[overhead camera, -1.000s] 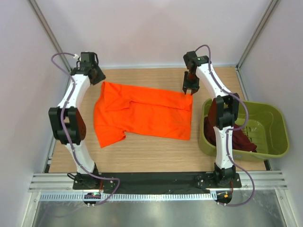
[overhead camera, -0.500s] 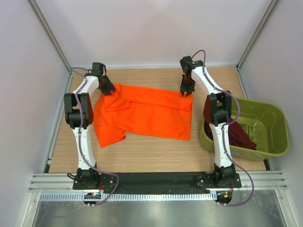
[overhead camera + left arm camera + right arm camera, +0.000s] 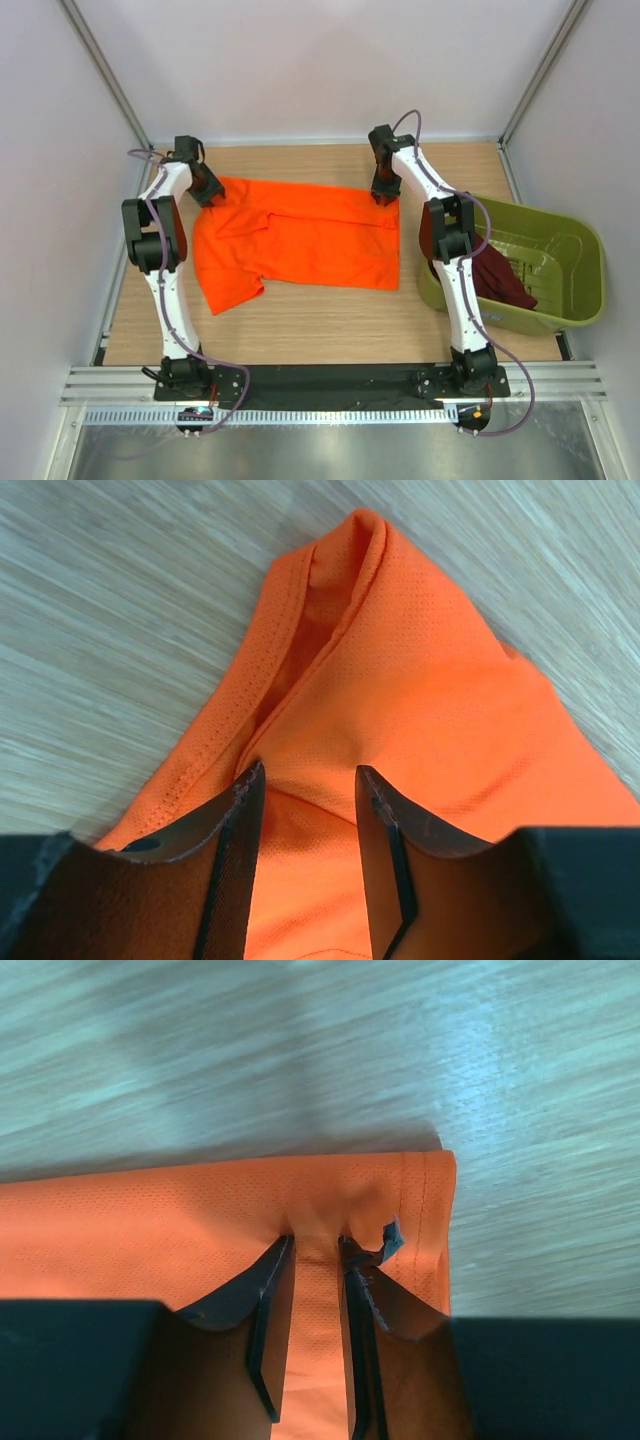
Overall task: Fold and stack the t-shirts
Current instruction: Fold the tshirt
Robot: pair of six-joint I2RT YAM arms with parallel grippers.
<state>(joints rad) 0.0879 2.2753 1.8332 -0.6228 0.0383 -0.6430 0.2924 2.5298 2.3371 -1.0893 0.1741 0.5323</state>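
The orange t-shirt point(image 3: 300, 240) lies spread on the wooden table, one sleeve toward the near left. My left gripper point(image 3: 207, 192) is at its far left corner. In the left wrist view the jaws point(image 3: 308, 770) stand a little apart, with orange t-shirt point(image 3: 420, 680) lying beneath the gap. My right gripper point(image 3: 383, 193) is at the far right corner. Its jaws point(image 3: 315, 1240) pinch a narrow pucker of orange t-shirt point(image 3: 150, 1220) close to the hem. The maroon t-shirt point(image 3: 495, 280) lies crumpled in the tub.
An olive-green plastic tub point(image 3: 570, 250) stands at the table's right edge, close behind the right arm's elbow. White walls and metal frame posts close in the table on three sides. Bare wood point(image 3: 330, 320) shows in front of the shirt.
Both grippers came down onto the shirt's far corners and have shifted left. The shirt has slid left with them. The tub has turned slightly.
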